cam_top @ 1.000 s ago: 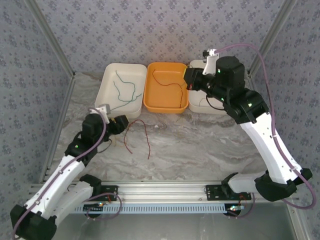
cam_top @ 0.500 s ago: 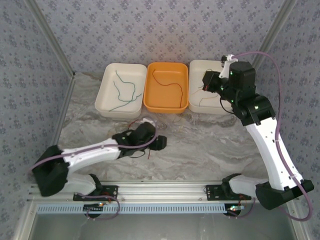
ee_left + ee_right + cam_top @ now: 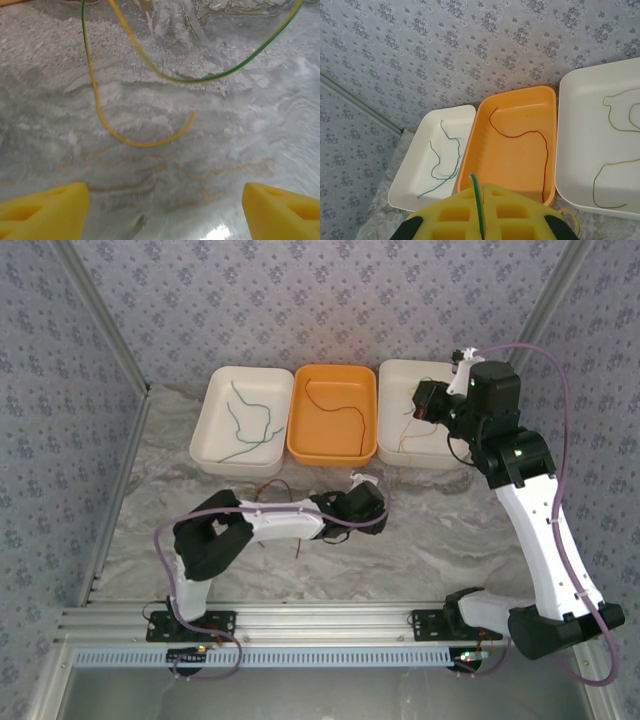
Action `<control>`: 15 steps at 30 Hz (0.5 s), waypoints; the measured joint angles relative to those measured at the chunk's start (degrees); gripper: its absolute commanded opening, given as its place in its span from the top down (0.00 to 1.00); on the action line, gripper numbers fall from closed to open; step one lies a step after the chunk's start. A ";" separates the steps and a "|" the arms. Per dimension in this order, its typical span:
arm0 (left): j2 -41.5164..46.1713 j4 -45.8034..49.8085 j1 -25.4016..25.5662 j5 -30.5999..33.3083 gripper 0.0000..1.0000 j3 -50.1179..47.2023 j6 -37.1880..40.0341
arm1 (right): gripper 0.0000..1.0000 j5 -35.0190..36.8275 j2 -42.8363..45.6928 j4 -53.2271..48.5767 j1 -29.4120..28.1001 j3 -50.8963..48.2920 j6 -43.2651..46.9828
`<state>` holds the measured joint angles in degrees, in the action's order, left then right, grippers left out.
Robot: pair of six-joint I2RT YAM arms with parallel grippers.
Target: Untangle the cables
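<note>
My right gripper (image 3: 481, 192) is shut on a thin green-and-yellow cable (image 3: 478, 200) pinched between its yellow pads. In the top view the right gripper (image 3: 428, 400) hangs over the right white tray (image 3: 392, 372). The same kind of cable (image 3: 125, 142) curls over the marble ahead of my left gripper (image 3: 162, 212), whose jaws stand wide open with nothing between them. The left gripper (image 3: 366, 504) is low at mid-table. A green cable (image 3: 240, 420) lies in the left white tray (image 3: 212, 400), a red cable (image 3: 340, 410) in the orange tray (image 3: 300, 445), and a yellow-tan cable (image 3: 615, 165) in the right tray.
Another red cable (image 3: 272, 483) lies on the marble table (image 3: 450, 530), partly hidden under the stretched left arm. The three trays sit side by side against the back wall. An aluminium rail (image 3: 320, 620) runs along the near edge.
The left arm has swept from the table's left side to the centre, over the loose red cable. The right gripper has moved right, from the orange tray to the right white tray.
</note>
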<state>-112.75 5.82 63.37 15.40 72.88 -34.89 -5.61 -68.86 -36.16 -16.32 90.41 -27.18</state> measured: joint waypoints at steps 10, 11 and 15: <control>-9.46 3.50 0.00 2.47 0.39 9.16 1.25 | 1.00 -1.86 -0.02 0.24 2.25 1.33 -0.28; -10.21 4.35 0.00 3.23 0.42 10.16 1.27 | 1.00 -2.05 -0.02 0.31 2.40 1.36 -0.31; -12.59 6.91 -0.02 5.90 0.93 13.81 1.42 | 1.00 -2.89 -0.04 0.42 3.28 1.40 -0.42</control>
<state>-125.34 12.73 63.35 21.30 86.70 -33.47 -8.49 -68.90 -35.75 -13.04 91.81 -27.59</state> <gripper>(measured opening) 0.337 0.059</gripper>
